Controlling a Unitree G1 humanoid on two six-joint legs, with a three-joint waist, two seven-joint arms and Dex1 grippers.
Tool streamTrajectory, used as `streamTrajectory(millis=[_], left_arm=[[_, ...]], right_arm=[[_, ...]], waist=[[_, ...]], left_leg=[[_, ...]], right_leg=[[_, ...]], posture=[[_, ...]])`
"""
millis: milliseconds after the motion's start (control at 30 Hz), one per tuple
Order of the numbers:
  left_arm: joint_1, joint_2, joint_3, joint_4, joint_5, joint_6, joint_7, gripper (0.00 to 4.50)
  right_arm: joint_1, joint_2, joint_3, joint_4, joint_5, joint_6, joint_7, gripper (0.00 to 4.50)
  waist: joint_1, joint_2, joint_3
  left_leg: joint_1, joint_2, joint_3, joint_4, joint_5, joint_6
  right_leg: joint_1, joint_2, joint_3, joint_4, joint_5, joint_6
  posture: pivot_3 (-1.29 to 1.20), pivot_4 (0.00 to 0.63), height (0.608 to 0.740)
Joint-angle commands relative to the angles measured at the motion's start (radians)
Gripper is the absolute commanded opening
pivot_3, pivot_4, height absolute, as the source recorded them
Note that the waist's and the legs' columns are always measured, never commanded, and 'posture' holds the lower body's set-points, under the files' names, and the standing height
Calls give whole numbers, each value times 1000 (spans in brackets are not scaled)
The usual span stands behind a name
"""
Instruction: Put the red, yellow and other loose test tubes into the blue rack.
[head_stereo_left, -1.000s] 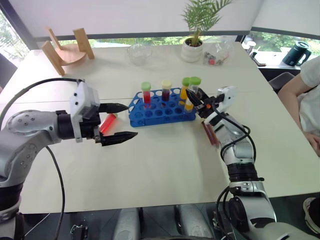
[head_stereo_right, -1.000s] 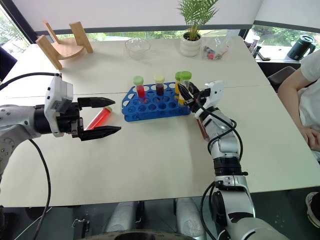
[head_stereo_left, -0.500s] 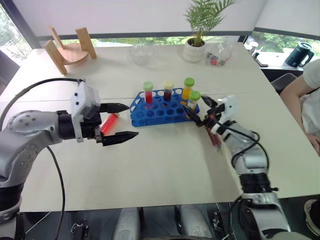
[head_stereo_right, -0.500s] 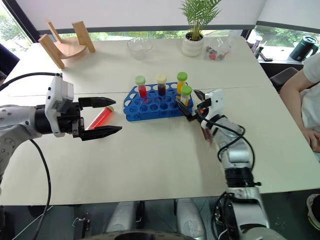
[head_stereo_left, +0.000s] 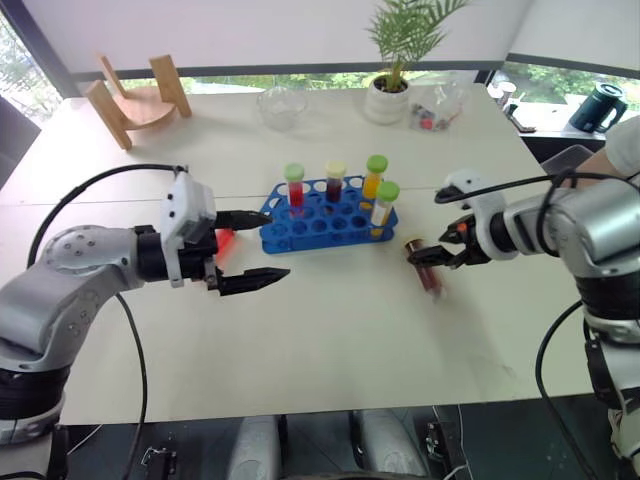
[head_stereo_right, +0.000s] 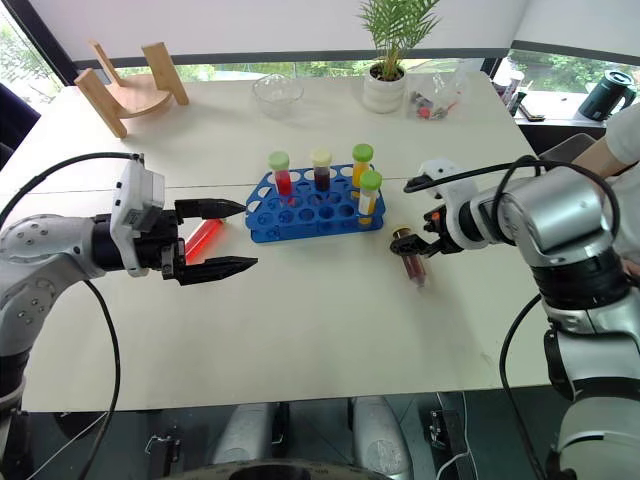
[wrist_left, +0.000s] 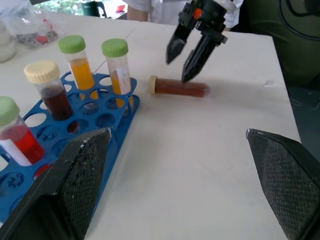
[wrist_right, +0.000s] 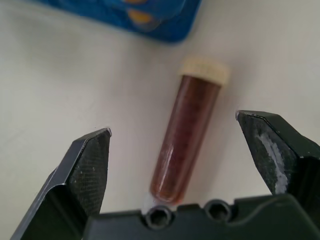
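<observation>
Hovering spread-open, the right claw (wrist_right: 182, 165) straddles the dark red-brown, cream-capped plastic tube (wrist_right: 186, 142) lying on the tabletop (head_stereo_right: 330, 320), apparently lined up for grasping; the left claw (head_stereo_right: 225, 238) waits released.

Cream tabletop (head_stereo_left: 330, 340), daylit. Windows (head_stereo_left: 560, 75) along far edge, greenery outside. Potted plant (head_stereo_left: 388, 95), glass bowl (head_stereo_left: 280, 105), wooden stand (head_stereo_left: 135, 100) near far edge.

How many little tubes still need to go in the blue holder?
Four capped tubes stand in the blue plastic rack. Two remain lying on the table: the brown cream-capped tube between the open right gripper's fingers, and a red tube beside the open left gripper.
</observation>
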Motion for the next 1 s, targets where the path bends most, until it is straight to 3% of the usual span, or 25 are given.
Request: streamTrajectory(millis=[33,233,267,333,500,533,667,833,1000], left_arm=[[-15,-9,5,-10,13,-31,-1,4500],[14,-15,20,-33,12,-33,15,4500],[17,-15,22,-36,11,-32,19,4500],[20,-14,24,-39,9,-31,25,4500],[28,-9,34,-45,6,-29,35,4500],[28,-7,36,-45,5,-28,37,4500],[30,6,53,-43,0,-20,40,4500],[27,26,90,-23,-9,-9,43,4500],[2,30,93,7,-11,14,50,4500]], right_arm=[[-46,24,49,66,-9,-3,-4,4447],[-31,78,151,207,-76,-146,-1,4447],[-30,86,157,223,-86,-160,-2,4210],[-29,92,169,239,-101,-189,8,3574],[-24,96,180,235,-126,-223,36,984],[-21,92,174,221,-124,-218,40,840],[9,52,99,83,-79,-171,60,840],[166,56,-152,-256,75,-254,122,840],[382,328,-276,-386,31,-725,3,840]], waist=[[-1,0,0],[-3,-3,-1],[-6,-4,-2],[-7,-6,-2],[-7,-7,-3],[-8,-7,-3],[-5,-6,-2],[0,-6,-1],[-4,-9,-2]], left_leg=[[0,0,0,0,0,0],[0,0,1,0,0,0],[0,0,0,0,0,0],[1,1,1,1,0,0],[3,1,0,2,0,0],[3,1,0,2,0,0],[2,1,0,1,0,0],[-1,1,-1,-1,0,0],[0,1,-2,0,0,0]], right_leg=[[0,0,0,-1,0,0],[0,-1,0,0,0,0],[0,0,0,-1,0,0],[1,0,0,0,0,1],[3,0,0,0,0,0],[3,1,0,0,0,0],[1,1,0,2,0,0],[-2,1,-1,1,0,0],[1,1,-2,-1,0,1]], posture=[[0,150,740],[0,150,740],[0,150,740],[0,150,740],[0,150,740],[0,150,740],[0,150,740],[0,150,740],[0,150,740]])
